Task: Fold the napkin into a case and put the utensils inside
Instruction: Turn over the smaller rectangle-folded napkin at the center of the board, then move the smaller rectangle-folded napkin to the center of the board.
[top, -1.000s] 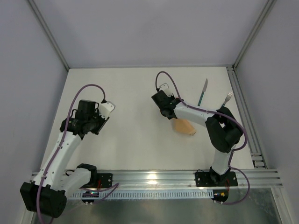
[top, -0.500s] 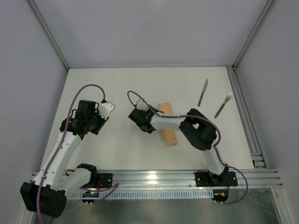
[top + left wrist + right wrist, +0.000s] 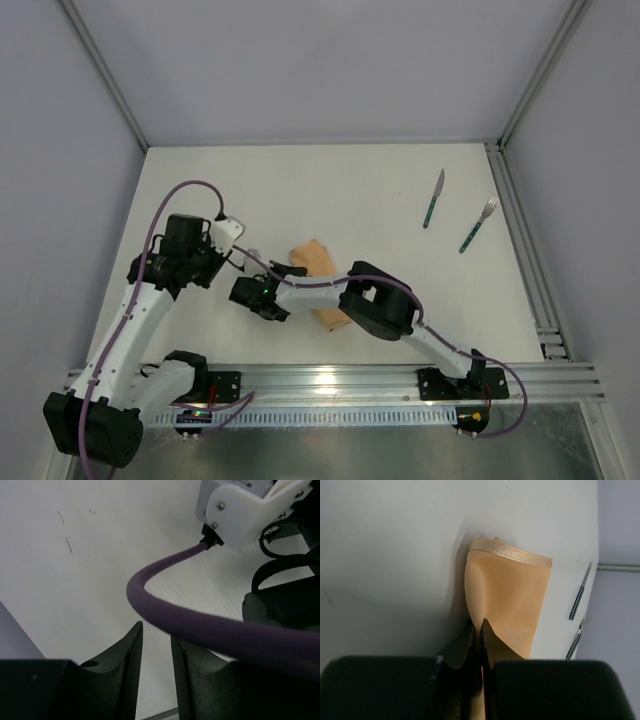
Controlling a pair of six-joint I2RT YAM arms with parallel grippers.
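Observation:
The peach-orange napkin (image 3: pixel 318 272), folded into a narrow strip, lies left of the table's centre. My right gripper (image 3: pixel 283 300) reaches far left across the table and is shut on the napkin's left edge (image 3: pixel 507 595); in the right wrist view, the right gripper (image 3: pixel 477 627) pinches a raised fold of cloth. A teal-handled knife (image 3: pixel 433 198) and fork (image 3: pixel 478 225) lie apart at the back right, also seen as the knife (image 3: pixel 580 597) and fork (image 3: pixel 575 642). My left gripper (image 3: pixel 156 630) hovers at the left, fingers slightly apart with nothing between them.
The right arm's purple cable (image 3: pixel 200 625) and white wrist housing (image 3: pixel 240 510) pass close in front of my left fingers. The right arm's elbow (image 3: pixel 380 310) lies low across the table's near middle. A metal rail (image 3: pixel 520 230) runs along the right edge.
The right arm has swept from right of centre to the left, dragging the napkin with it. The left arm, knife and fork have not moved.

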